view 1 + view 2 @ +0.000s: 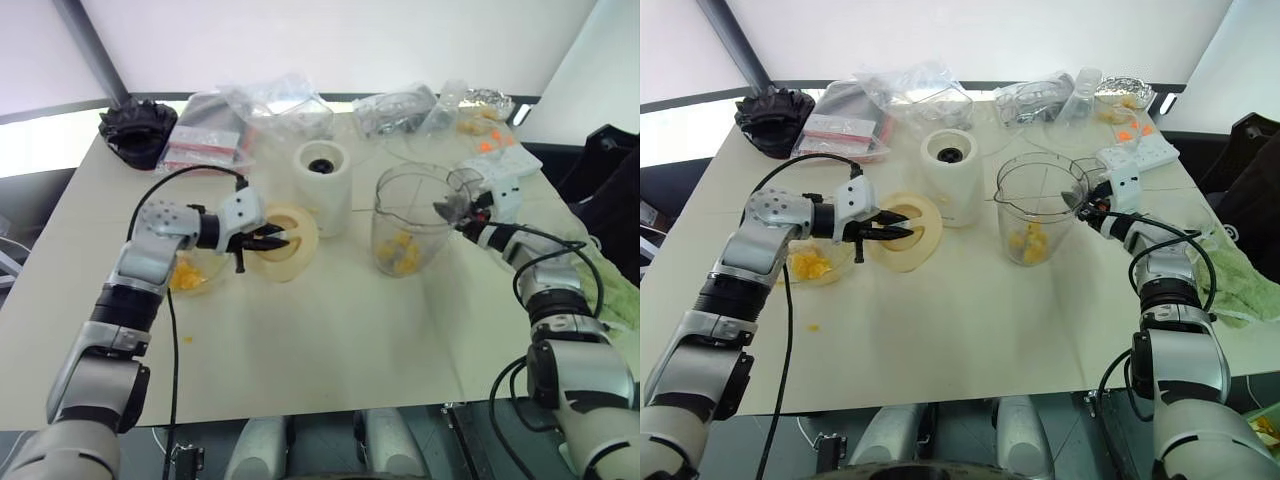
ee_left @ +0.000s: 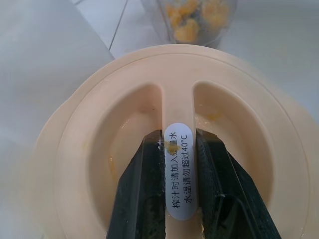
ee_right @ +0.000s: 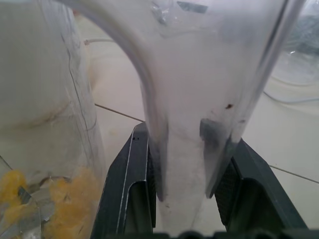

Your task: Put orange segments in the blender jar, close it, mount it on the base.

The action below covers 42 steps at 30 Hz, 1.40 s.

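The clear blender jar (image 1: pixel 410 215) stands upright at the table's middle right, open at the top, with orange segments (image 1: pixel 400 252) at its bottom. My right gripper (image 1: pixel 447 213) is closing on the jar's side handle (image 3: pixel 194 99), one finger on each side. The white base (image 1: pixel 322 185) stands just left of the jar, its dark socket facing up. My left gripper (image 1: pixel 280 240) is shut on the centre ridge of the round cream lid (image 2: pixel 234 109), which is held tilted in front of the base. More orange segments lie in a glass bowl (image 1: pixel 190 272) under my left wrist.
Plastic bags (image 1: pixel 270 105) and a black cloth (image 1: pixel 138 130) lie along the table's back. A white power strip (image 1: pixel 505 160) with bright orange bits (image 1: pixel 490 143) sits behind my right gripper. One loose fruit bit (image 1: pixel 186 340) lies near the front left. A green cloth (image 1: pixel 1240 290) is at the far right.
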{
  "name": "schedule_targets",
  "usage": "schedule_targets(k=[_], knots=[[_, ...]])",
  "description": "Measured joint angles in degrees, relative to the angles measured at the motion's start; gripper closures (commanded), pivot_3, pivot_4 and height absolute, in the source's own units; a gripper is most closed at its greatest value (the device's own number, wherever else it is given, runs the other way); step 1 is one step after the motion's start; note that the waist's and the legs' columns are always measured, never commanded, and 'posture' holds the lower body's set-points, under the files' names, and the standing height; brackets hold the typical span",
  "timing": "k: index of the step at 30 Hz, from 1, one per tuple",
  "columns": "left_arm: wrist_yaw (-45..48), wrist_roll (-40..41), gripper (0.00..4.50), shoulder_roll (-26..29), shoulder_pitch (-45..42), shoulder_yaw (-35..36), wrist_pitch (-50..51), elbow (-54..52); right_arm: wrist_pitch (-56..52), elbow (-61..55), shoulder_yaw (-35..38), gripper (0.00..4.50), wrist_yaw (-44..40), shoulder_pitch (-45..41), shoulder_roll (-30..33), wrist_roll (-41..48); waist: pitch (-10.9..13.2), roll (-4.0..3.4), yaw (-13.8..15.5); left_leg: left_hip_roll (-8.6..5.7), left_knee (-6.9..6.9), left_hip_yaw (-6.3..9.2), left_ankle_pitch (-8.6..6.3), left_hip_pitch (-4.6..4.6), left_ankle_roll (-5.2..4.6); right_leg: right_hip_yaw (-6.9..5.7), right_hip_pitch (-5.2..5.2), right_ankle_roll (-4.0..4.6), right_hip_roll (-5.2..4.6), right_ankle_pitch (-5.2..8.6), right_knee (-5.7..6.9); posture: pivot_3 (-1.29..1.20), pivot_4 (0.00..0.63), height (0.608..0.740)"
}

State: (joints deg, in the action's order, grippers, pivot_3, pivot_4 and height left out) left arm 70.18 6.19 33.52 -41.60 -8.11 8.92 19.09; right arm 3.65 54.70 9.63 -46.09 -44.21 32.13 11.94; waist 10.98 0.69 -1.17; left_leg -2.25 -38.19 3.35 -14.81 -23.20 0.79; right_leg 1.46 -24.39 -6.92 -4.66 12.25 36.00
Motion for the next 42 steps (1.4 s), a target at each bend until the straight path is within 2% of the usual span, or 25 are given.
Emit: schedule_targets(k=[5,11,15,20,34,38,42], knots=[[3.1,5.3,4.23,1.8,-11.0,3.0,6.0,1.3,-10.5,-23.7,0.1,3.48,3.4,11.9,-7.0,5.3,0.1,-0.04,-0.1,-0.01,0.01,0.05,0.02,-0.17,0.04,0.00,-0.27,0.01,0.03,0.01,0.12,0.00,0.150,0.740],[7.4,7.6,4.23,3.5,-22.1,4.7,7.2,8.2,-20.8,-46.9,0.2,3.48,12.2,19.4,-10.4,7.3,0.1,-0.26,0.0,-0.05,0.00,-0.01,0.02,-0.16,0.04,0.01,-0.27,0.00,0.04,0.01,0.14,0.00,0.150,0.740],[9.7,8.5,4.23,1.8,-27.6,4.7,7.0,10.5,-24.0,-55.8,-1.8,3.48,17.6,22.0,-13.6,7.1,0.1,-0.24,0.1,-0.06,0.00,-0.03,0.02,-0.17,0.04,0.01,-0.26,0.00,0.03,0.01,0.12,0.00,0.150,0.740],[10.1,11.8,4.23,-2.5,-30.0,5.4,10.4,11.6,-24.5,-57.8,-5.2,3.48,23.1,24.1,-16.6,3.4,0.1,-0.23,0.1,-0.06,-0.01,-0.05,0.03,-0.17,0.04,0.00,-0.24,0.00,0.04,0.01,0.12,0.00,0.150,0.740],[13.1,15.8,4.23,-6.3,-31.1,5.2,14.8,7.4,-20.8,-55.6,-11.3,3.48,27.7,24.1,-16.9,-6.7,0.1,-0.23,-0.1,-0.04,0.00,-0.03,0.03,-0.12,0.04,0.01,-0.22,0.00,0.07,0.01,0.14,0.00,0.150,0.740],[14.1,16.6,4.23,-6.8,-30.0,3.9,17.3,3.6,-20.0,-55.5,-11.8,3.48,27.9,24.1,-16.9,-7.3,0.1,-0.24,-0.3,-0.03,0.00,-0.03,0.03,-0.07,0.04,0.02,-0.18,0.01,0.08,0.01,0.14,0.00,0.150,0.740],[15.8,15.3,4.23,-6.5,-25.3,-0.4,17.2,0.8,-19.9,-55.4,-11.8,3.48,28.1,24.2,-16.9,-7.3,0.1,-0.26,-0.5,-0.02,0.00,-0.02,0.03,-0.02,0.04,0.02,-0.13,0.01,0.07,0.02,0.14,0.00,0.150,0.740]])
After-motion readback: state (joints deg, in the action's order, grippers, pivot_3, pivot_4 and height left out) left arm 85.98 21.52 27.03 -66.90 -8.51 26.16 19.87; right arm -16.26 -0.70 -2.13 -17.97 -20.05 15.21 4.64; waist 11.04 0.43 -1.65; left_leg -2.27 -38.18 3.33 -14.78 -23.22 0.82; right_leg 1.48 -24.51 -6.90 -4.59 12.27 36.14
